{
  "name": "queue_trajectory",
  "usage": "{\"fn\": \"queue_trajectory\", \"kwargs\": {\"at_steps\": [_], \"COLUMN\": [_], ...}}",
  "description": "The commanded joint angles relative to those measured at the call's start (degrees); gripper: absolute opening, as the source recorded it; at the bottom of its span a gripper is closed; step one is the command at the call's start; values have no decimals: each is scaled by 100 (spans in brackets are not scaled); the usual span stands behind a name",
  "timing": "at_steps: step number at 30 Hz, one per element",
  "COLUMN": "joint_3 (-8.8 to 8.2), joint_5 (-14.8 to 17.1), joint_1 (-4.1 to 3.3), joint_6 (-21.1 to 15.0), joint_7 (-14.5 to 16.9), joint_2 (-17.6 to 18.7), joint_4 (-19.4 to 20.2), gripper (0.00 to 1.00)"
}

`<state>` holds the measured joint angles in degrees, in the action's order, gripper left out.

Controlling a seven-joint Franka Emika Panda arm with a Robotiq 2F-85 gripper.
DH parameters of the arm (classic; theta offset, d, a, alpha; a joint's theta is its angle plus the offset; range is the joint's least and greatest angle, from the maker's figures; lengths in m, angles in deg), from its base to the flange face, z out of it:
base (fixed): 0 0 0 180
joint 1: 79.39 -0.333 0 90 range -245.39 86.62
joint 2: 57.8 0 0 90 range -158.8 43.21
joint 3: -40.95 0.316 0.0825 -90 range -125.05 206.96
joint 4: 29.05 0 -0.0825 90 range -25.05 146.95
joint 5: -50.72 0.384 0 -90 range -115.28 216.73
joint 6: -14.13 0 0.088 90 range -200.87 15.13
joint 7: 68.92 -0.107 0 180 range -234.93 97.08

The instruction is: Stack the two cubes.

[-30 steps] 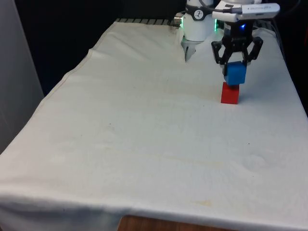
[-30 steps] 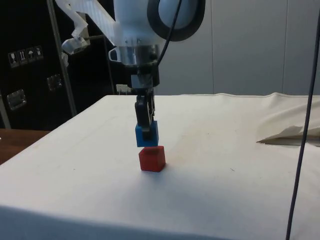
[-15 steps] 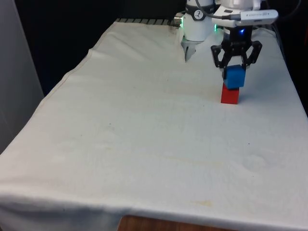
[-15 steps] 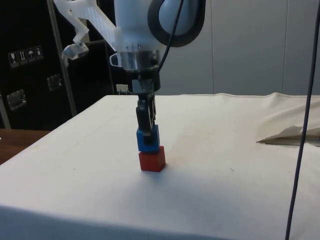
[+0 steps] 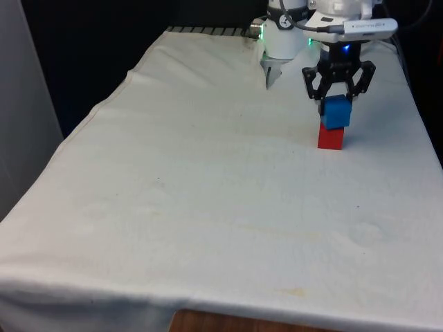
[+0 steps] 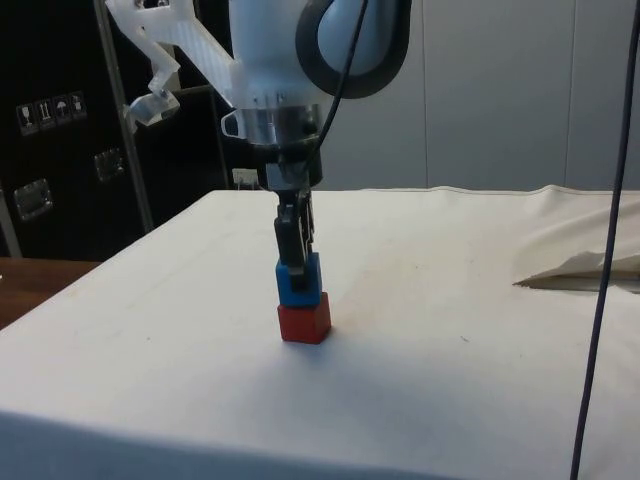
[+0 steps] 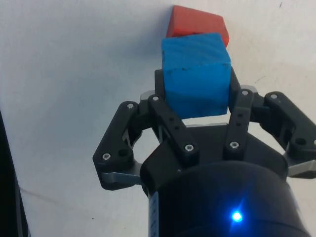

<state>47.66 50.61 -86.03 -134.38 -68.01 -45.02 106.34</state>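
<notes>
Blue cube (image 5: 336, 112) sits on red cube (image 5: 330, 137), far on the cloth (image 5: 208, 180) toward the front view's right, close by the robot's base. Looks seated rather than hovering: no gap between the two in the side view, blue (image 6: 299, 281) resting squarely on red (image 6: 304, 323). Slightly offset toward the front view's right, overhanging a little on that side, not flush.

Gripper (image 5: 338, 97) clamped on the blue cube from above, fingers (image 7: 165, 94) pressed to opposite faces, seen plainly in the wrist view with the red cube (image 7: 196, 24) peeking out beyond the blue (image 7: 196, 74).

Stacking seems almost done; release and a straight lift appear to be what is left.

Risks from here:
- Opening unevenly, so one finger drags the blue cube sideways and worsens the overhang.
- Lifting before fully letting go, carrying the blue cube up or tipping it off.
- Any sideways drift while clamped, shoving the red cube across the soft cloth.
- Pressing down further, tilting the pair on the yielding cloth.
</notes>
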Motion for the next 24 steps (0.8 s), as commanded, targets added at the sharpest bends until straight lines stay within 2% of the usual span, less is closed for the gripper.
{"fn": "queue_trajectory", "kwargs": {"at_steps": [1,19,21,23,24], "joint_3": [0,0,0,0,0], "joint_5": [6,6,6,0,6], "joint_1": [0,0,0,0,0], "joint_6": [-29,-17,-17,-11,-17], "joint_7": [6,6,6,0,6], "joint_2": [17,69,63,63,63], "joint_4": [0,-11,-11,-11,-11], "gripper": [1,1,9,26,26]}}
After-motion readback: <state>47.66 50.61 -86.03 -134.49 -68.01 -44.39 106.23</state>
